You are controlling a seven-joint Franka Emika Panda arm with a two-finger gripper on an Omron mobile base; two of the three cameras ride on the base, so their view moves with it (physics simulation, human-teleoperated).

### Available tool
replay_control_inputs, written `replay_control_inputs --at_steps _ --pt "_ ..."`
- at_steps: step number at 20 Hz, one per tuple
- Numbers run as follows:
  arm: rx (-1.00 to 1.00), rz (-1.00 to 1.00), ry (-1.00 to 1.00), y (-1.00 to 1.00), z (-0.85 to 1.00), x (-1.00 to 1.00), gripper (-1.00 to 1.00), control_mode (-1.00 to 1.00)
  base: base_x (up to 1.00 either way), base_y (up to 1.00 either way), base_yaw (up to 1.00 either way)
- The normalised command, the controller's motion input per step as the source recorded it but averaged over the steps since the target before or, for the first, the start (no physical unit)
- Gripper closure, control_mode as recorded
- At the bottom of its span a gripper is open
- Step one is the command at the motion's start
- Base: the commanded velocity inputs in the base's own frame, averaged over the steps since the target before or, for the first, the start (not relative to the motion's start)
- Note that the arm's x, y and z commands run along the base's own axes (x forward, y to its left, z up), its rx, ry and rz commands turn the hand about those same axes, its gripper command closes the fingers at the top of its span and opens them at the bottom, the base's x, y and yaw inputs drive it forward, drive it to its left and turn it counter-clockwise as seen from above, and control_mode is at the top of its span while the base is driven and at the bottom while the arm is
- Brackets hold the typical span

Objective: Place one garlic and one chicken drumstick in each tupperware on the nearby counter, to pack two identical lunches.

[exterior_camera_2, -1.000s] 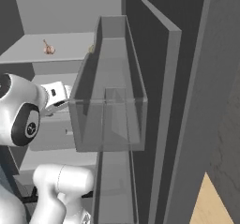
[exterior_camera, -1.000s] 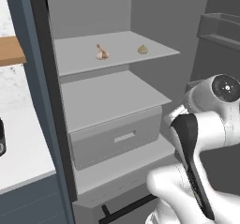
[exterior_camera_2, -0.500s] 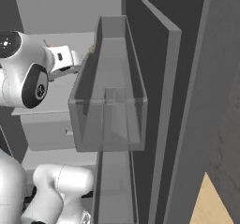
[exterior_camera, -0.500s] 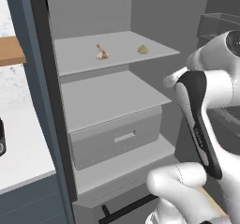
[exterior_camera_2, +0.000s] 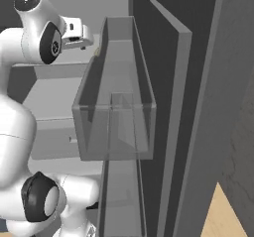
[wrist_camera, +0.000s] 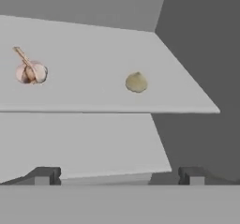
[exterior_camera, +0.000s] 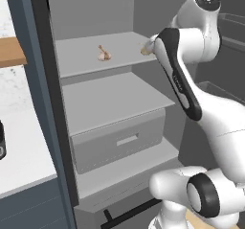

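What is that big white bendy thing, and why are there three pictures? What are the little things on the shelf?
The white thing is a robot arm reaching into an open fridge. Two pictures come from cameras behind the arm, one on its left and one on its right. The third comes from a camera on its hand, looking past its two dark fingers, which are spread open and hold nothing. On the upper shelf lie a garlic bulb with a stalk and a small pale yellow thing, perhaps an onion. Below it are another shelf and a drawer.
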Motion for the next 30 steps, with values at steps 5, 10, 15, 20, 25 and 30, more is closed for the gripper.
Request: replay_control_inputs --at_steps 5,10,15,20,25,30 --pt "0.07 -0.04 0.00 0.00 -0.07 1.00 -1.00 -1.00 0.00 0.00 0.00" --pt "0.01 0.00 0.00 -0.11 -0.67 1.00 -1.00 -1.00 0.00 0.00 0.00" --pt "0.00 0.00 0.00 0.00 -0.43 0.85 -1.00 -1.00 0.00 0.00 0.00" --pt "0.01 0.00 0.01 0.00 -0.15 0.39 -1.00 -1.00 0.00 0.00 0.00" --pt "0.01 0.00 0.02 -0.08 -0.20 0.01 -1.00 -1.00 0.00 0.00 0.00" --pt "0.00 0.02 0.01 -0.07 -0.16 0.10 -1.00 -1.00 0.00 0.00 0.00"
